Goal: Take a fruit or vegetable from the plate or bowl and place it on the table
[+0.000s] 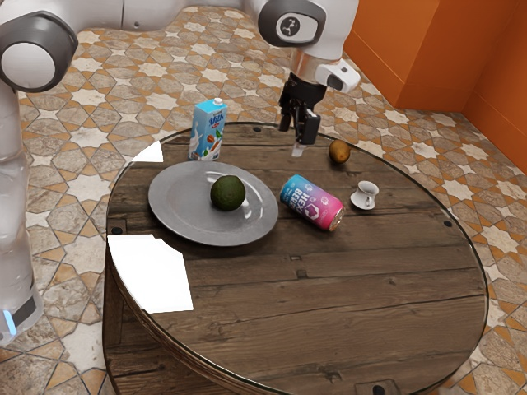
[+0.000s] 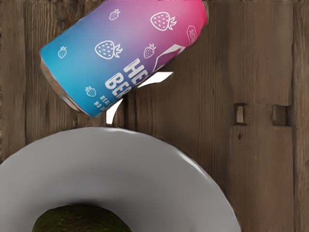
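- We have our gripper (image 1: 298,138) up in the air over the desk (image 1: 362,288), hanging from the arm in the exterior view; whether it is wide or narrow, we cannot tell.
- In our wrist view a blue-to-pink drink can (image 2: 120,50) lies on its side on the boards, its lettering and white strawberries facing up towards us.
- Close beside the can is the round grey plate (image 1: 169,206). In the exterior view the can lies off the plate's right side, with its blue end nearest the rim.
- The dark green avocado (image 1: 227,193) is on the plate — that is where our task's fruit sits, a little to the exterior view's right of the plate's middle.
- A blue milk carton (image 1: 209,132) stands upright just beyond the plate's far rim, as the exterior view has it.
- A small brownish-orange fruit (image 1: 339,151) rests on the desk near its far edge, well apart from the plate.
- Between that fruit and the can's pink end, but further to the exterior view's right, we see a little white cup (image 1: 367,192) on its saucer (image 1: 357,202).
- Around the desk is a star-patterned tile floor (image 1: 74,148), with an orange wall (image 1: 412,49) behind.
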You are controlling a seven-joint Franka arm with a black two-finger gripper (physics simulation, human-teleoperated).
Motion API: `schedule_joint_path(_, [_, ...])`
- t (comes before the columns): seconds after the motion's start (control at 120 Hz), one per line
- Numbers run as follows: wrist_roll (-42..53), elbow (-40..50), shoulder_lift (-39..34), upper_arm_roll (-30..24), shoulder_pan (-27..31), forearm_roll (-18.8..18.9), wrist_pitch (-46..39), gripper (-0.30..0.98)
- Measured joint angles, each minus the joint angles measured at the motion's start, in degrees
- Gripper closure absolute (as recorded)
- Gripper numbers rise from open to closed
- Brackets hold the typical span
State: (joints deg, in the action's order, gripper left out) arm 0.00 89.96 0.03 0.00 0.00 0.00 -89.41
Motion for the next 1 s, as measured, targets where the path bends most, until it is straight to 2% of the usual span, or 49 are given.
schedule_joint_path(0.025, [0.13, -7.87, 3.47, -6.05, 5.83, 0.48, 1.31, 0.0])
schedule_joint_path(0.058, [0.31, -14.13, 6.17, -10.86, 10.52, 0.99, 2.82, 0.0])
schedule_joint_path(0.158, [0.8, -20.32, 8.9, -15.54, 19.41, 1.9, 6.13, 0.0])
schedule_joint_path(0.283, [1.45, -21.59, 9.6, -16.33, 20.69, 2.38, 8.52, 0.0])
schedule_joint_path(0.383, [2.3, -27.76, 6.15, -16.54, 20.82, 2.43, 10.79, 0.0])
schedule_joint_path(0.5, [2.86, -28.92, 5.12, -16.44, 20.35, 2.38, 13.22, 0.0])
schedule_joint_path(0.55, [1.63, -24.8, 2.26, -16.24, 21.09, 2.35, 14.23, 0.0])
schedule_joint_path(0.658, [-3.59, -1.41, -11.89, -10.77, 20.4, -1.66, 11.59, 0.0])
schedule_joint_path(0.758, [-9.35, 13.22, -19.96, -9.07, 20.77, -3.76, 8.04, 0.0])
schedule_joint_path(0.825, [-12.93, 16.86, -21.71, -8.35, 20.82, -4.51, 6.4, 0.0])
schedule_joint_path(1.0, [-21.96, 18.94, -22.38, -6.83, 20.92, -6.41, 4.0, 0.0])
